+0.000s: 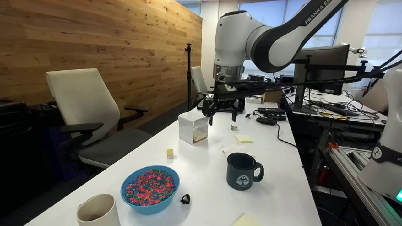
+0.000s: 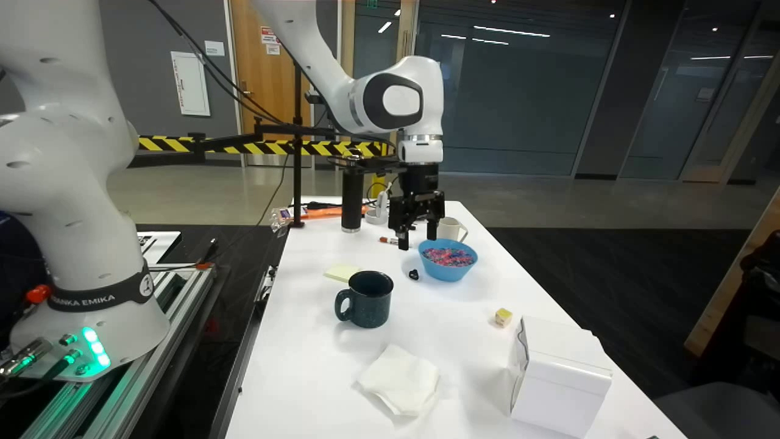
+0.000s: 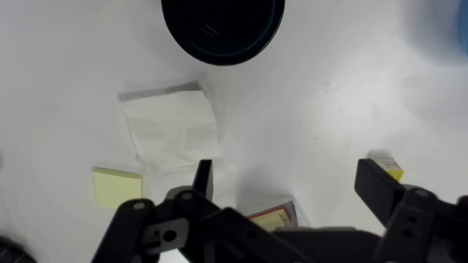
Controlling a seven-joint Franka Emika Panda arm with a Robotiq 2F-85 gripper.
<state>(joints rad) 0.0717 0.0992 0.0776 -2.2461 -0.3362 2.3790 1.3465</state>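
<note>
My gripper (image 1: 222,118) hangs above the white table, open, with nothing between its fingers. In the wrist view a white box (image 3: 293,215) with yellow notes inside lies partly hidden below the gripper (image 3: 285,175). The right finger overlaps a small yellow-and-white cube (image 3: 392,167). A crumpled white napkin (image 3: 172,126) and a yellow sticky note (image 3: 117,188) are left of the fingers; a dark mug (image 3: 223,60) is cut off at the top. Both exterior views show the mug (image 1: 237,172) (image 2: 372,300), the box (image 1: 187,128) (image 2: 560,384) and a blue bowl (image 1: 150,209) (image 2: 448,272) of coloured bits.
A beige cup (image 1: 106,213) stands by the bowl, with a small black ring-like piece (image 1: 185,199) nearby. Another small cube (image 1: 234,127) sits farther back. Black devices (image 1: 270,117) and cables line one edge. A black cylinder (image 2: 351,201) and a marker (image 2: 389,241) are at the far end.
</note>
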